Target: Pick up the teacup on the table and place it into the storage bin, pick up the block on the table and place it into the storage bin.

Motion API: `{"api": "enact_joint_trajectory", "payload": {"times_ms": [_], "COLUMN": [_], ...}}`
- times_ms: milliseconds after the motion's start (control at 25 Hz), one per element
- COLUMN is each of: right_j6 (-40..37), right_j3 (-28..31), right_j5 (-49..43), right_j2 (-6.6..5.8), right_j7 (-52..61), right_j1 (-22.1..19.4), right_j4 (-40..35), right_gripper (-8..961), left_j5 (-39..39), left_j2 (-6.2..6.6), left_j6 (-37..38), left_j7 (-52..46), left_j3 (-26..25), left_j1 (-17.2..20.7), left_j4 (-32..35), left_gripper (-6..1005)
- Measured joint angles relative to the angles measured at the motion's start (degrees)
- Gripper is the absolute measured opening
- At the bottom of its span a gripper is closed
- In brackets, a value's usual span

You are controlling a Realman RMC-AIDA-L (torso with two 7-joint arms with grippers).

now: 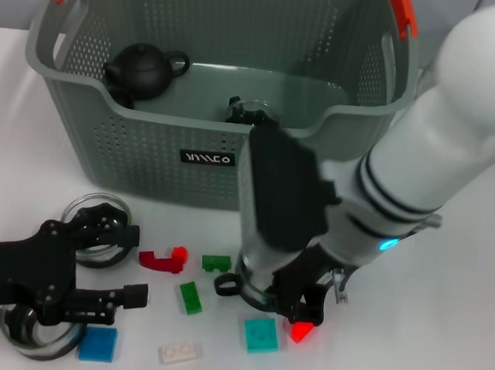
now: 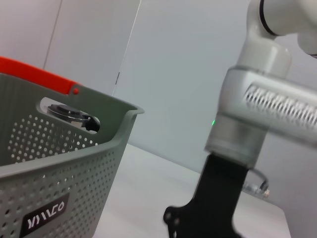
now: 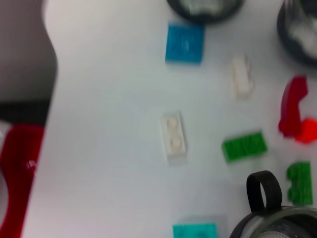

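The grey perforated storage bin stands at the back, with its black label; it also shows in the left wrist view. Inside it are a black teapot and a small dark item. A glass teacup with a black handle stands on the table right under my right gripper; it also shows in the right wrist view. A red block and a teal block lie by the gripper's tip. My left gripper rests open and empty at the front left.
Loose blocks lie on the table: green, green, red, blue, white. Two glass cups stand by the left gripper. The right arm shows in the left wrist view.
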Motion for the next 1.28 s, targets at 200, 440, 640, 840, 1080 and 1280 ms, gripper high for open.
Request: {"api": "enact_joint_trajectory", "payload": {"times_ms": [200,440,640,840,1080,1280], "right_j6": [-12.16,-30.3,-32.8,-28.34,-16.99,-5.79], "right_j3": [16.08,41.83,48.4,62.27,66.5,58.77], "right_j5": [7.23,17.19,34.82,45.64,45.99,33.96], "right_j2": [-0.28,-1.51,-7.09,-4.49,-1.22,-3.95], "right_j7": [-6.22,-14.22,-17.15,-20.46,-15.57,-3.42], "right_j1": [-3.24,-8.07,-14.55,-17.34,-12.98,-4.19], "right_j4": [-6.47,-10.81,-8.73,-5.75,-6.6,-8.56], "right_gripper": [58,58,58,57,57,58], "left_j5": [-0.04,-0.14,-0.1,-0.18,-0.19,-0.19], "left_j2": [-0.03,-0.03,-0.02,-0.07,-0.11,-0.11], "left_j6": [0.04,0.0,-0.1,-0.2,-0.22,-0.23], "left_j7": [0.0,0.0,0.0,-0.31,-2.16,-3.5], "left_j3": [0.01,0.01,-0.17,-0.16,-0.18,-0.17], "left_j1": [0.14,0.24,-0.14,-0.9,-1.91,-2.12], "left_j4": [0.0,0.0,0.0,0.0,0.3,0.49], "left_gripper": [873,872,872,872,873,873]}}
